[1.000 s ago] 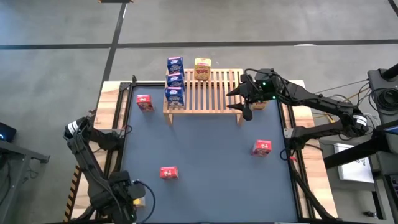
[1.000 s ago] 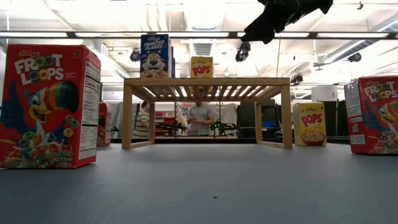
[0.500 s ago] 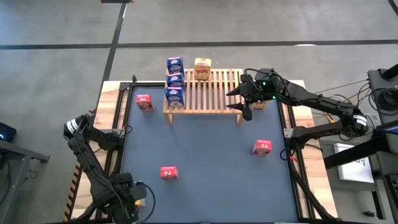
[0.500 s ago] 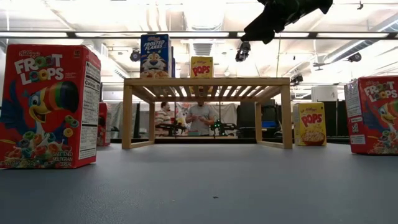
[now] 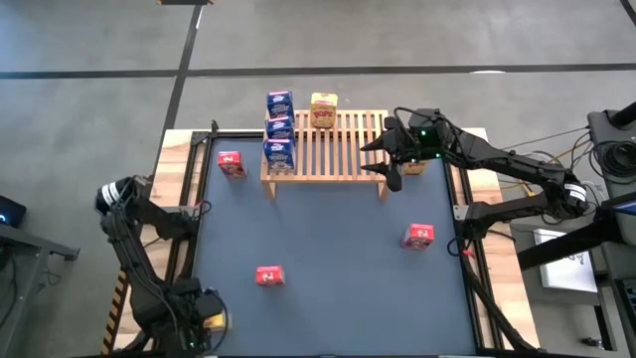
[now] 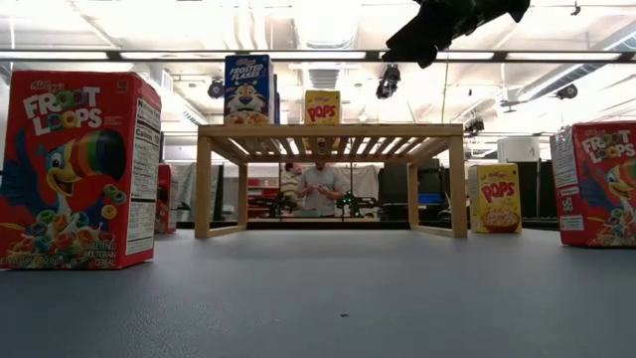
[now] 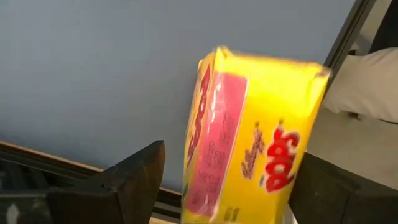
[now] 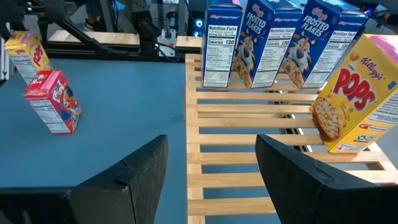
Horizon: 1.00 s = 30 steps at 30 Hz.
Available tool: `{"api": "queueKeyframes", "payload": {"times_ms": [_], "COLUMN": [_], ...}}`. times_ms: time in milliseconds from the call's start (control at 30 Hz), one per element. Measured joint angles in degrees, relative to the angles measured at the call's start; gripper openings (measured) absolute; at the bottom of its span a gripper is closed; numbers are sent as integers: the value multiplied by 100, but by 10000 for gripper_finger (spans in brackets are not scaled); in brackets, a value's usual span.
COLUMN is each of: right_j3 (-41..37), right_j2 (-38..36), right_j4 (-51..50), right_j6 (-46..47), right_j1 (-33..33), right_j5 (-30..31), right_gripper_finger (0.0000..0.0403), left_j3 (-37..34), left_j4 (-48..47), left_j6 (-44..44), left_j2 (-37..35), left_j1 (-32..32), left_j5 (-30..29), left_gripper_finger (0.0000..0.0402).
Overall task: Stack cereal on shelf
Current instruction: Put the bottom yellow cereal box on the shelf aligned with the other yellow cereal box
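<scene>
Since the earlier frame the left arm's elbow has swung a little outward at the counter's 8 o'clock edge, and a person seen beyond the counter has stepped behind the shelf; the boxes lie as they did.

The dark counter (image 5: 328, 239) carries the wooden shelf (image 5: 343, 149) at its 12 o'clock side. Three blue cereal boxes (image 5: 279, 129) stand in a line on the shelf's 9 o'clock end, with one yellow box (image 5: 323, 108) beside them on the slats. Red boxes stand on the counter at 10 o'clock (image 5: 231, 164), at 7 o'clock (image 5: 269, 276) and at 4 o'clock (image 5: 418, 237). Another yellow box (image 6: 496, 199) stands just off the shelf's 3 o'clock leg.

The right claw (image 5: 390, 159) hovers over the shelf's 3 o'clock end, fingers apart and empty. The left claw (image 7: 214, 186), low at the 7 o'clock corner, is closing on a yellow Pops box (image 7: 255, 137).
</scene>
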Motion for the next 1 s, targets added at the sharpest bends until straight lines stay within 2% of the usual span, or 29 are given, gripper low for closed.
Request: {"api": "queueKeyframes", "payload": {"times_ms": [233, 767, 1000], "right_j3": [0, 0, 0], "right_j2": [0, 0, 0], "right_j4": [7, 58, 56], "right_j6": [14, 123, 123], "right_j1": [0, 0, 0], "right_j5": [1, 2, 0], "right_gripper_finger": [233, 233, 233], "left_j3": [-233, -169, -169], "left_j4": [190, 214, 260], "left_j6": [-175, -116, -164], "left_j2": [-32, -44, -91], "left_j1": [-183, -180, -152], "left_j5": [-190, -193, -284], "left_gripper_finger": [248, 180, 163]}}
